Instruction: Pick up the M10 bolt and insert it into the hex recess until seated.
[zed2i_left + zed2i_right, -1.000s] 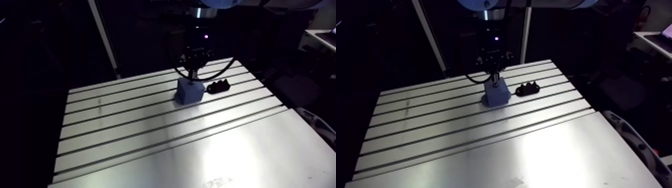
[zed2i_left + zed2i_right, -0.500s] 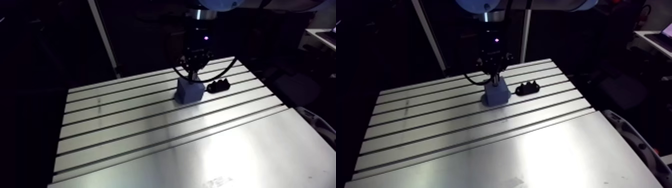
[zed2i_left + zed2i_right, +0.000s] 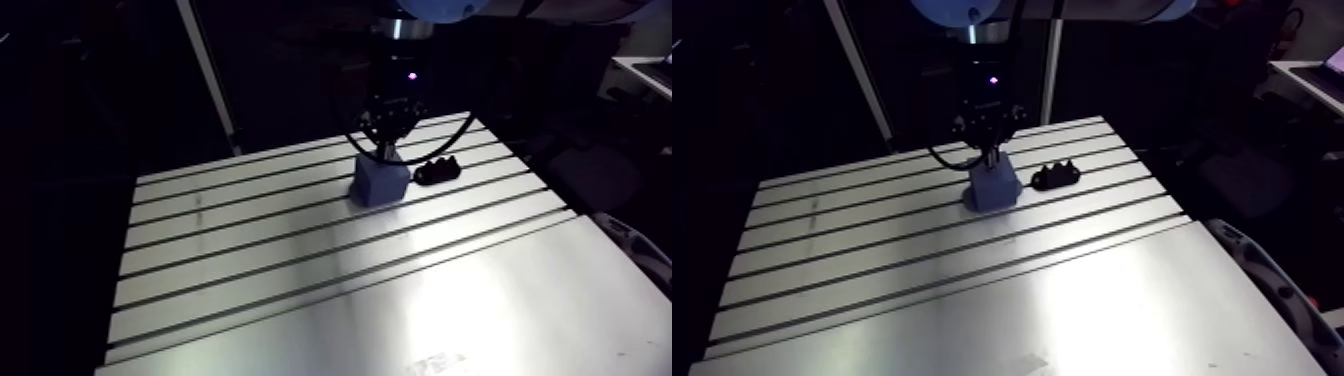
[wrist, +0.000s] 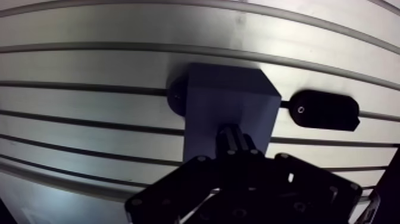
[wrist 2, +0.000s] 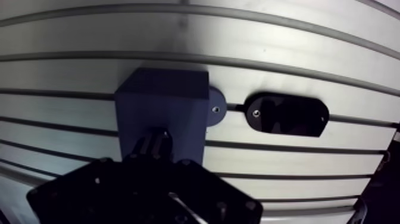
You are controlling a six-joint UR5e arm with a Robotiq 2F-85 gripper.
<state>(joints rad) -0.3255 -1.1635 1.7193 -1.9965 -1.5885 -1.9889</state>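
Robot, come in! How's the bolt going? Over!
Gripper shut on bolt, over blue block. Seating hidden. Black holder beside block, out of the way.

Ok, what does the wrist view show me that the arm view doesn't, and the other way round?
Wrist view only: the screw in the round tab at the base of the blue square block and the screw hole in the black oval plate. Arm view only: the whole slotted aluminium table, edges included. Both: the block, the plate beside it, and the claw over the block.
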